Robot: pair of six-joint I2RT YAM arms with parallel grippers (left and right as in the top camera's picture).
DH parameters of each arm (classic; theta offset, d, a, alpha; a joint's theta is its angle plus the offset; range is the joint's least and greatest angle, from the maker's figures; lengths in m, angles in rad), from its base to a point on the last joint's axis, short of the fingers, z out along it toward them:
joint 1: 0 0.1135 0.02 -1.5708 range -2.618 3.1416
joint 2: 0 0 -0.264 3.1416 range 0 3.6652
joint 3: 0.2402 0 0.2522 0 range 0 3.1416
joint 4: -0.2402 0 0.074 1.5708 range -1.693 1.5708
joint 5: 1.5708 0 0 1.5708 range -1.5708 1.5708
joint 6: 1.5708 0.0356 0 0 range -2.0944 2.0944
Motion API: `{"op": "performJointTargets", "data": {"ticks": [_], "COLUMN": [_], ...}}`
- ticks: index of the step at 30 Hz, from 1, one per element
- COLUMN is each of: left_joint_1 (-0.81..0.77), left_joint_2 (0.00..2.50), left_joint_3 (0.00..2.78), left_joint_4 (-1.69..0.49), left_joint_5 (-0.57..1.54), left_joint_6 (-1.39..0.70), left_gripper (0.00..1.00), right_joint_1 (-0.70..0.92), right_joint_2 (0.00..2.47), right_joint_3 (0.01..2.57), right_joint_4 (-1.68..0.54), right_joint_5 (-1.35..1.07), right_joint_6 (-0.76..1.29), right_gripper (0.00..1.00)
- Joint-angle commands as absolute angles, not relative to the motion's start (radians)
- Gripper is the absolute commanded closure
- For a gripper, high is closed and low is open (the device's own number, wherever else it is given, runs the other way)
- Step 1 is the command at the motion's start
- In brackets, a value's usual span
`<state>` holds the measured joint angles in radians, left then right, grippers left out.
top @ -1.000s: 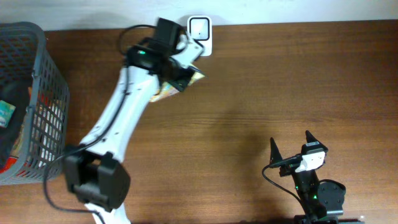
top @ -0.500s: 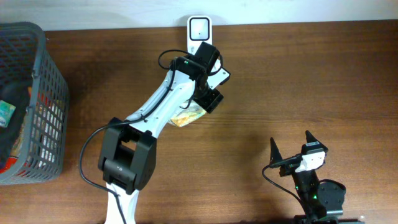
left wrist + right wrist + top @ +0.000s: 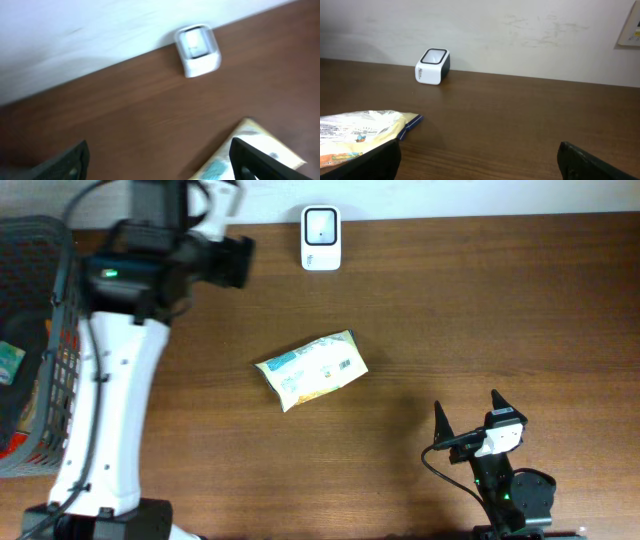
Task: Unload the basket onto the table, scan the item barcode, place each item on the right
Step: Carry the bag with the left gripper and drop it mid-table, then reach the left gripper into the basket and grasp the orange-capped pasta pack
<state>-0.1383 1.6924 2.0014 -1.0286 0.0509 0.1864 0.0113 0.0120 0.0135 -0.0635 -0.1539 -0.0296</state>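
Across the full width of the overhead view runs the brown wooden table (image 3: 480, 310), its far edge against a pale wall. Next in size, the white left arm (image 3: 110, 400) rises from the near-left corner and reaches toward the far-left area of the table. The left gripper (image 3: 162, 162) is raised off the wood. On its wrist camera I see both dark fingers (image 3: 70, 162) set wide apart, with table and part of the packet visible below and nothing held. At the left edge stands a grey mesh basket (image 3: 35, 225) with coloured goods inside, which I cannot identify. The right gripper (image 3: 467, 402) sits near the near-right corner with its tips pointing far. Its jaws are spread to the full and nothing lies between them, as the right wrist view confirms. The item, a pale yellow and teal packet (image 3: 312, 368), lies flat on the table near its middle, slightly tilted and well apart from both grippers. The white scanner (image 3: 321, 238) stands at the far edge beside the wall, directly beyond the packet and clear of it. On the right wrist camera, the packet (image 3: 365, 130) lies to the left and the scanner (image 3: 433, 66) behind it.
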Motion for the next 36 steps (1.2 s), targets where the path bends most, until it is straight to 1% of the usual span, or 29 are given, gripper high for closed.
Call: {"op": "performJointTargets", "data": {"ticks": [1, 3, 5, 7, 13, 20, 22, 23, 24, 29, 30, 32, 33, 36], "left_joint_1": [0.021, 0.140, 0.226, 0.295, 0.496, 0.606, 0.612, 0.612, 0.612, 0.647, 0.661, 0.719, 0.754, 0.784], "left_joint_2": [1.655, 1.656, 1.655, 1.655, 1.655, 1.655, 1.657, 1.658, 1.659, 1.715, 1.734, 1.786, 1.809, 1.853], "left_joint_3": [2.015, 2.014, 2.014, 2.014, 2.014, 2.014, 2.014, 2.013, 2.013, 1.998, 1.990, 1.948, 1.912, 1.811], "left_joint_4": [-1.074, -1.115, -1.127, -1.135, -1.131, -1.088, -1.077, -1.074, -1.074, -1.089, -1.110, -1.150, -1.156, -1.140], "left_joint_5": [0.018, 0.019, 0.022, 0.023, 0.037, 0.019, -0.060, -0.129, -0.151, -0.146, -0.140, 0.038, 0.133, 0.149], "left_joint_6": [0.101, 0.031, 0.010, -0.009, -0.035, -0.034, -0.030, -0.012, 0.018, 0.051, 0.052, 0.178, 0.238, 0.307], "left_gripper": [0.10, 0.07, 0.07, 0.05, 0.05, 0.06, 0.06, 0.06, 0.06, 0.07, 0.07, 0.16, 0.16, 0.28], "right_joint_1": [0.020, 0.020, 0.020, 0.020, 0.020, 0.020, 0.020, 0.020, 0.020, 0.020, 0.020, 0.020, 0.020, 0.020], "right_joint_2": [0.006, 0.006, 0.006, 0.006, 0.006, 0.006, 0.006, 0.006, 0.006, 0.006, 0.006, 0.006, 0.006, 0.006], "right_joint_3": [0.006, 0.006, 0.006, 0.006, 0.006, 0.006, 0.006, 0.006, 0.006, 0.006, 0.006, 0.006, 0.006, 0.006], "right_joint_4": [-0.065, -0.065, -0.065, -0.065, -0.065, -0.065, -0.065, -0.065, -0.065, -0.065, -0.065, -0.065, -0.065, -0.065], "right_joint_5": [-0.146, -0.146, -0.146, -0.145, -0.145, -0.145, -0.145, -0.145, -0.145, -0.145, -0.146, -0.145, -0.146, -0.146], "right_joint_6": [-0.025, -0.025, -0.025, -0.025, -0.025, -0.025, -0.025, -0.025, -0.025, -0.025, -0.025, -0.025, -0.025, -0.025], "right_gripper": [0.01, 0.01, 0.01, 0.01, 0.01, 0.01, 0.01, 0.01, 0.02, 0.01, 0.01, 0.01, 0.01, 0.01]}}
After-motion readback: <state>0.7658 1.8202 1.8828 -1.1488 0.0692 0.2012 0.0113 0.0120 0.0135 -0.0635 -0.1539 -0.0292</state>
